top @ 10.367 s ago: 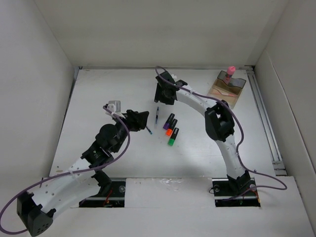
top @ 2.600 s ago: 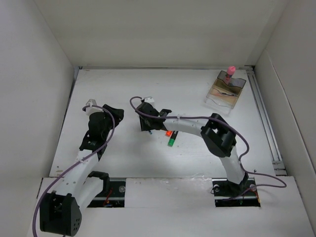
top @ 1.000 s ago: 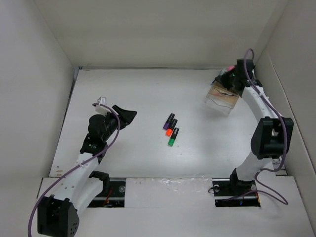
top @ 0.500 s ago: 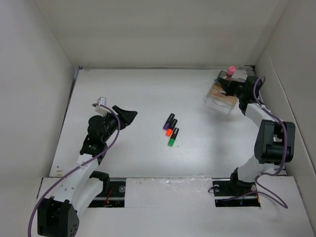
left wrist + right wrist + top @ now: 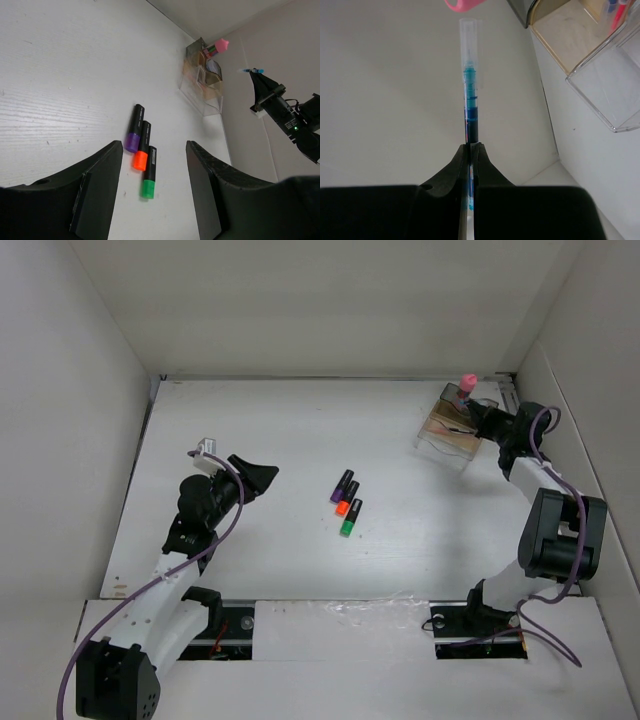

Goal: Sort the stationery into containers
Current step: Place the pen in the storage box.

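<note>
Three short black markers lie side by side mid-table: purple-tipped (image 5: 343,485) (image 5: 134,129), orange-tipped (image 5: 347,501) (image 5: 142,152) and green-tipped (image 5: 351,517) (image 5: 148,172). My left gripper (image 5: 256,478) (image 5: 153,146) hovers open left of them, with nothing between its fingers. At the far right stands the smoky-brown organiser (image 5: 452,438) (image 5: 204,82) (image 5: 600,85), with a pink-capped bottle (image 5: 466,382) (image 5: 220,45) in its back part. My right gripper (image 5: 482,417) (image 5: 471,146) is shut on a thin blue pen (image 5: 470,75), held in the air over the organiser.
White walls enclose the table on three sides. A raised rail (image 5: 535,480) runs along the right edge behind my right arm. The right arm (image 5: 285,115) also shows in the left wrist view, next to the right wall.
My right arm has moved from mid-table to over the organiser, now gripping the blue pen. The left arm has shifted and come lower; the three markers have not moved.
</note>
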Controlling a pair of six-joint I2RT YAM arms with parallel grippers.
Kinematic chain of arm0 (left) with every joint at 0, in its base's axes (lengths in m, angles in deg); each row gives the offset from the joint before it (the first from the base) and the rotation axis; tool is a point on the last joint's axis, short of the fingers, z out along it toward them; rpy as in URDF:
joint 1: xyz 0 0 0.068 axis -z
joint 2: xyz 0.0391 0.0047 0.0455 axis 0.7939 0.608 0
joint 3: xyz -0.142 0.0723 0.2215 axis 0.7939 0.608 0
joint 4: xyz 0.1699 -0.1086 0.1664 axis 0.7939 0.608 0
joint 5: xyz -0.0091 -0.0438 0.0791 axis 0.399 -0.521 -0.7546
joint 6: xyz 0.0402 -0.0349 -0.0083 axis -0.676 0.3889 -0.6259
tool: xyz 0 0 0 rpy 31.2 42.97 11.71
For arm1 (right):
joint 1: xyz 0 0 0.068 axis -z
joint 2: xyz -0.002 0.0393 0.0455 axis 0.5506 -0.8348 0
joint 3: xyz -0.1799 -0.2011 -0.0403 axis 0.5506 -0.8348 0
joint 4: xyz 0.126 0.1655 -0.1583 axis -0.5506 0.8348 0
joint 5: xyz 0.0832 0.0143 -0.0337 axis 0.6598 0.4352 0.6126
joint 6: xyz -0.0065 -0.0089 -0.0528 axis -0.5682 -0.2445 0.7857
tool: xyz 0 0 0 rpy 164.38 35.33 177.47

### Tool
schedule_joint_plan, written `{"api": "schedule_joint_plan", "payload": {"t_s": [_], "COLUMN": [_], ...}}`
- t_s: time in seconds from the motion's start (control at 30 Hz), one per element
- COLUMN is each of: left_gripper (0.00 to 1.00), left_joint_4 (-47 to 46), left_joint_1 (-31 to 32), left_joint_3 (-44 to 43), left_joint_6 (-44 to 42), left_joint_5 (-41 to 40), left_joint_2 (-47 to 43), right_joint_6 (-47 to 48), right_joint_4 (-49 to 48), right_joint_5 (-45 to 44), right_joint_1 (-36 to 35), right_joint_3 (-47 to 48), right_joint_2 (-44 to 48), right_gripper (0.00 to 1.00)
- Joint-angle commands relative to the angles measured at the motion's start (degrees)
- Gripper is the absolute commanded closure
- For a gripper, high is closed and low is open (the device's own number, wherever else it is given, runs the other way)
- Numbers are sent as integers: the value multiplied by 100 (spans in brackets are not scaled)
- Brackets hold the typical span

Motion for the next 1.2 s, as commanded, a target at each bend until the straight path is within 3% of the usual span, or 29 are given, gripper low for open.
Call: {"api": "schedule_joint_plan", "payload": {"t_s": [0.0,0.77,1.07,1.17], "left_gripper": [50,50,50,50], "left_joint_4": [-328,-372,-372,-372], "left_joint_1": [3,3,3,3], "left_joint_3": [11,64,64,64], "left_joint_6": [8,8,8,8], "left_joint_5": [53,-27,-27,26], "left_joint_2": [-105,-52,1,1], "right_joint_6": [-159,61,61,61], "right_joint_4": [-104,2,2,2], "right_joint_5": [-62,8,-255,-255], "right_joint_1": [104,333,334,334], "right_joint_3": [-42,28,28,28], "right_joint_2": [2,-807,-1009,-1009], "right_gripper": [100,100,96,89]}}
